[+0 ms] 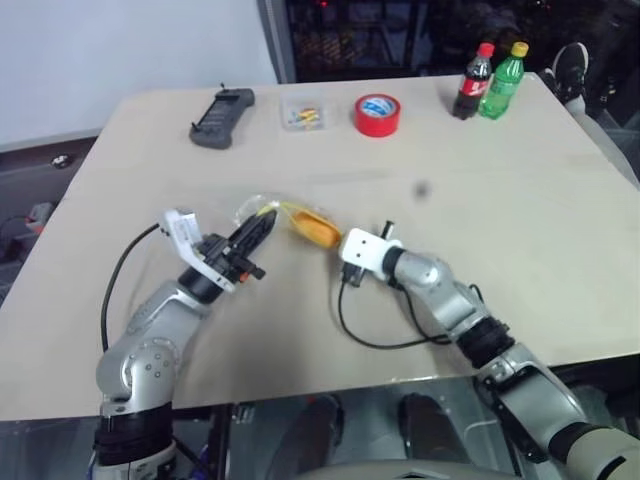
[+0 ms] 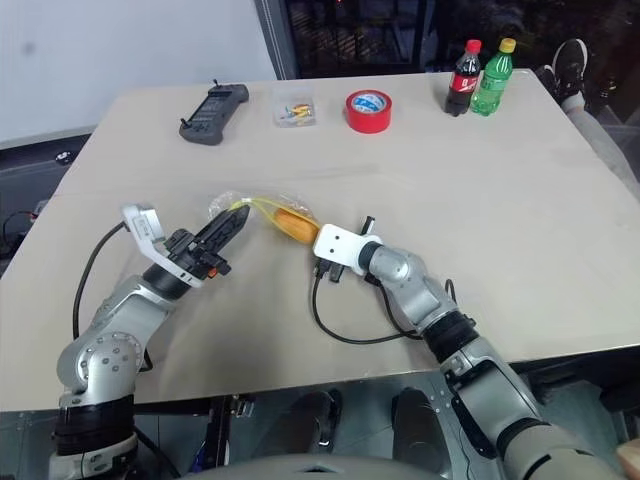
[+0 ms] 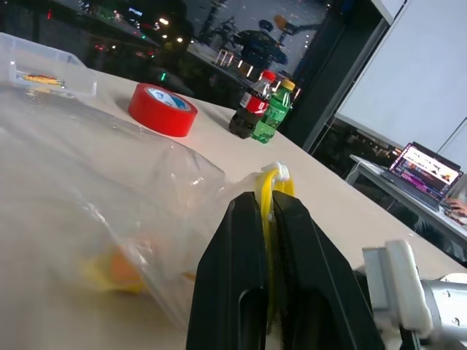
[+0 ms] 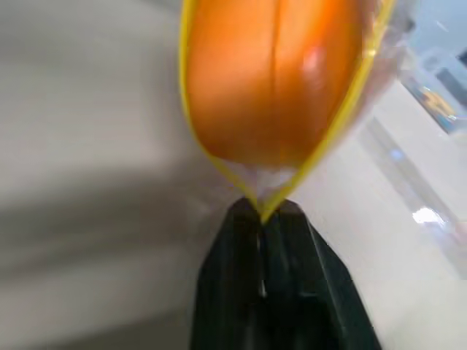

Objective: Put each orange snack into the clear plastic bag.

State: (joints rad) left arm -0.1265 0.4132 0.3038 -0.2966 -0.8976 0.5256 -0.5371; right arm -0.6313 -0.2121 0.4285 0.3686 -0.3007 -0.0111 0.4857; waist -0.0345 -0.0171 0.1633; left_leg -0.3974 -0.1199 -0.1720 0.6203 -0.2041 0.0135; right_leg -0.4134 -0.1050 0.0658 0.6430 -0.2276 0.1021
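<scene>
Bag-mouth handling, tabletop (image 1: 520, 240) centre. Left hand (image 1: 262, 228), fingers pressed together, pinches the yellow strip of the clear plastic bag (image 2: 262, 208); right hand (image 4: 261, 211), at 3 o'clock of it, likewise pinches the strip's other end. Orange snack (image 4: 273, 73) lies within the mouth. Judged best practice: keep both pinches firm, draw the ends apart gently so the strip does not tear or slip. Whether both snacks are inside, and whether the zip is sealed, cannot be made out.
</scene>
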